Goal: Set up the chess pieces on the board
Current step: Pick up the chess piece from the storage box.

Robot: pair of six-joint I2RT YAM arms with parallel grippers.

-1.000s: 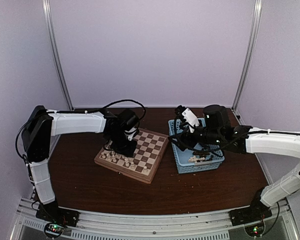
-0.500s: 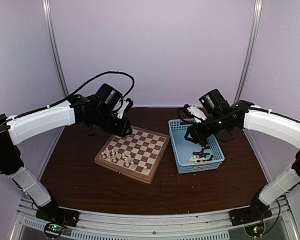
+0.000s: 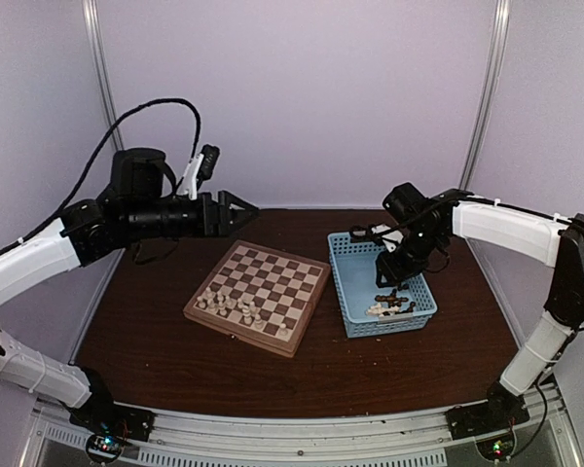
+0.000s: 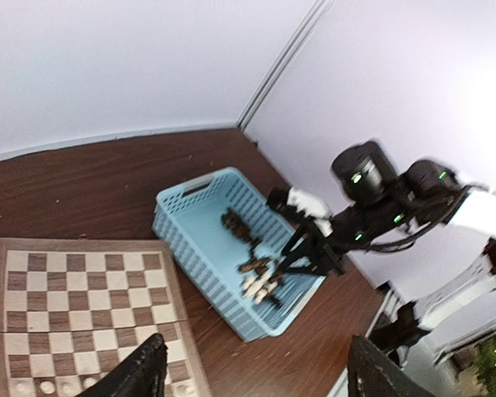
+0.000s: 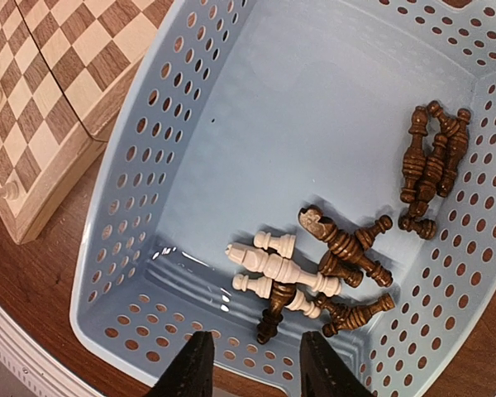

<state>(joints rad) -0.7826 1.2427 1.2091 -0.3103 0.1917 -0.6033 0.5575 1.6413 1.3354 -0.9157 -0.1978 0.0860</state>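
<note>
Since a second ago, the left claw (image 4: 260,370) has lifted off the board (image 3: 282,282) and swung up toward the far left corner of the table (image 3: 175,360). Its fingers are spread wide with nothing in them. The right claw (image 5: 256,347) has dropped low over the blue basket (image 3: 355,311), its fingers a little apart (nothing sits between them). The board lies left of the table's middle, with cream pieces (image 3: 229,306) standing along its near left edge. The basket sits just right of it. Brown pieces (image 5: 347,248) and more cream ones lie toppled by the basket's near edge.
</note>
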